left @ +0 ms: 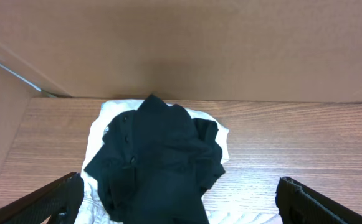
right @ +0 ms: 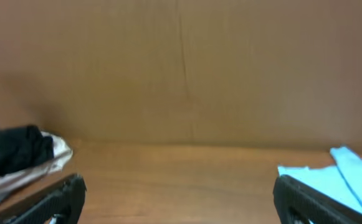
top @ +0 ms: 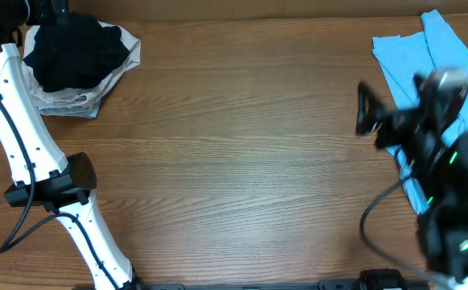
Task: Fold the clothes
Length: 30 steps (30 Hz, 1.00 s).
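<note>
A crumpled black garment (top: 79, 50) lies in a heap on a pale grey-white cloth (top: 97, 93) at the table's far left corner. In the left wrist view the black garment (left: 159, 162) lies just ahead of my open, empty left gripper (left: 181, 202). A folded light-blue tee (top: 427, 56) lies at the far right, partly under my right arm; it also shows in the right wrist view (right: 342, 177). My right gripper (top: 368, 113) is open and empty, hovering left of the tee; its jaws (right: 177, 202) face the far wall.
A brown cardboard wall (left: 230, 43) runs along the table's far edge. The bare wooden table (top: 242, 153) stretches between the two piles. The left arm (top: 24, 137) reaches along the left edge, and the right arm's base (top: 451, 217) fills the lower right.
</note>
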Each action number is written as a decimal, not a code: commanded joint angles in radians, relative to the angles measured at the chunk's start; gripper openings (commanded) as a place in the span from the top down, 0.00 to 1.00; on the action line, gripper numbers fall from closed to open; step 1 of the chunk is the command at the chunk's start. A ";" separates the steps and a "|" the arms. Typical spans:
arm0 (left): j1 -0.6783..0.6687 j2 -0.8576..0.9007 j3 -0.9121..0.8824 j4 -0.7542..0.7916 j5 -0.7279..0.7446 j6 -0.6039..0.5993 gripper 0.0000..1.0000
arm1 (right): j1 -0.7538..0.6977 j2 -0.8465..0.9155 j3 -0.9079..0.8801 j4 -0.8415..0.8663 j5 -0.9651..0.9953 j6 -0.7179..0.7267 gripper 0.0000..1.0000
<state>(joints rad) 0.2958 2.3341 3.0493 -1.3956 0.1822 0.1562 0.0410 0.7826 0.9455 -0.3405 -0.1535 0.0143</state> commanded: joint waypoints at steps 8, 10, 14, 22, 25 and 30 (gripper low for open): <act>0.005 0.003 0.003 0.000 -0.002 -0.014 0.00 | 0.006 -0.521 -0.733 0.299 -0.113 0.000 0.00; 0.005 0.003 0.003 0.000 -0.002 -0.014 0.00 | 0.013 -0.574 -0.797 0.315 -0.113 0.016 0.00; 0.005 0.003 0.003 0.000 -0.002 -0.014 0.00 | 0.033 -0.652 -0.888 0.327 -0.110 0.015 0.00; 0.005 0.003 0.003 0.000 -0.002 -0.014 0.00 | 0.034 -0.724 -0.938 0.282 -0.110 0.015 0.00; 0.005 0.003 0.003 0.000 -0.002 -0.014 0.00 | 0.033 -0.745 -0.938 0.283 -0.110 0.015 0.00; 0.005 0.003 0.003 0.000 -0.002 -0.014 0.00 | 0.032 -0.780 -0.938 0.284 -0.110 0.015 0.00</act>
<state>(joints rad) 0.2962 2.3344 3.0493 -1.3987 0.1822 0.1562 0.0681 0.0189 0.0185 -0.0589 -0.2588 0.0261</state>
